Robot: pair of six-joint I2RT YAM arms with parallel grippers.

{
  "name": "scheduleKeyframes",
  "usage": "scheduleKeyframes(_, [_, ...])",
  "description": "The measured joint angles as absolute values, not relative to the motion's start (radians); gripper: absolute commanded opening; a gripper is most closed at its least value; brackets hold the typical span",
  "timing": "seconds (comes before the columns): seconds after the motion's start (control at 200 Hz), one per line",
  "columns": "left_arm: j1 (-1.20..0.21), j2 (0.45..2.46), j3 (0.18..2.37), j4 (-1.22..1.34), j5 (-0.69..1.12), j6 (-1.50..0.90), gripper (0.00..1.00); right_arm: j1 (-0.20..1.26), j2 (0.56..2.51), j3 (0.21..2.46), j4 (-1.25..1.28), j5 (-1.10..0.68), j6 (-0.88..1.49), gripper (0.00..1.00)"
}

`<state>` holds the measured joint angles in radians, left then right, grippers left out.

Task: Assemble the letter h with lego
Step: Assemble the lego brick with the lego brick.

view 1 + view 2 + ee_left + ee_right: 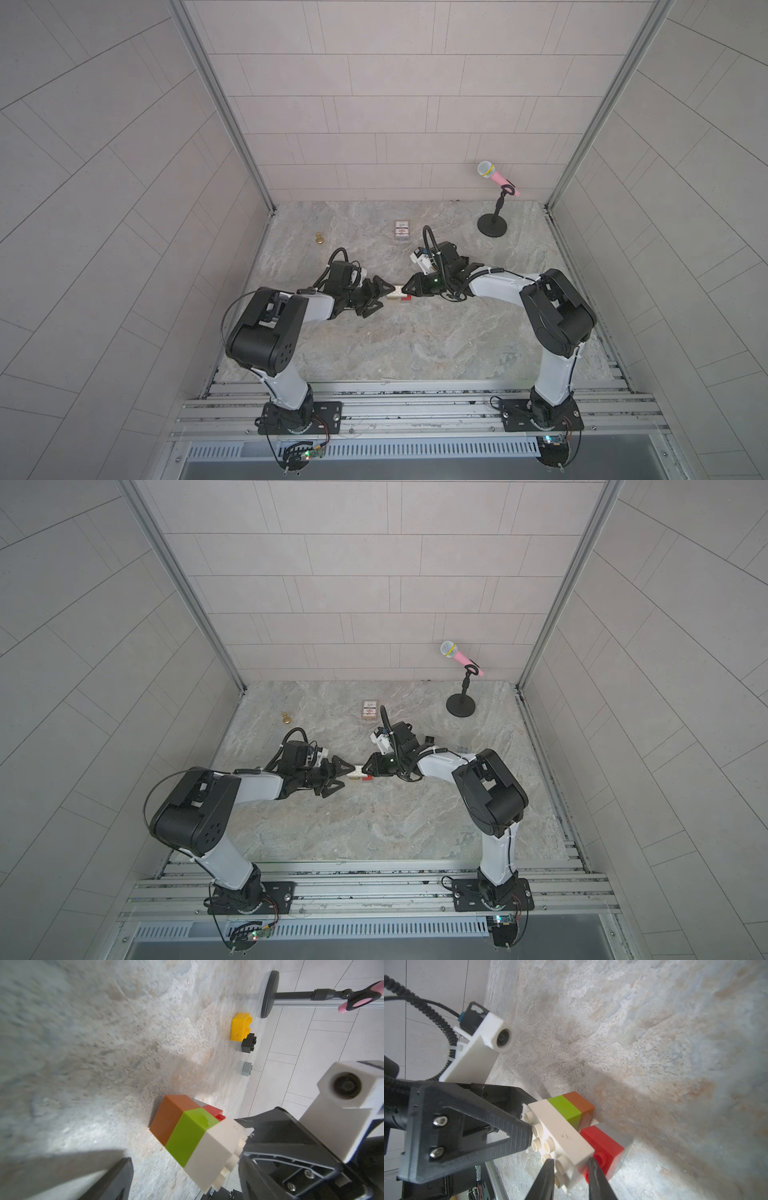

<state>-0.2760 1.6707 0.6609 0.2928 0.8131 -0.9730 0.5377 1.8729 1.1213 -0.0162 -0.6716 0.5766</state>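
Letter h (564, 1110), half built, stands upright mid-table (415, 345) btwn your two grippers. White brick (562, 1134) has green + brown stacked off one end and a red + grey leg off the other.

R gripper (571, 1167): closed narrow across the white brick's end, a tip on each face.

L gripper (380, 297): jaws spread wide, holding nothing. One finger (517, 1136) sits just beside the white studs.

Loose: yellow brick (241, 1026), black brick (249, 1042) and grey brick (246, 1068) in a row near the mic stand base (269, 994), well apart from the build.

card box (402, 230) behind lego (394, 293), microphone (498, 179) far right
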Motion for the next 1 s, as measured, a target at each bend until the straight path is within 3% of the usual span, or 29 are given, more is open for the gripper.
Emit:
scheduleKeyframes(0.495, [-0.292, 1.634, 0.827, -0.025, 0.736, -0.842, 0.80, 0.523, 1.897, 1.160, -0.058, -0.707, 0.585, 0.30])
scheduleKeyframes(1.001, [-0.296, 1.751, 1.026, -0.289, 0.678, -0.700, 0.73, 0.503, 1.919, 1.222, -0.157, -0.720, 0.592, 0.37])
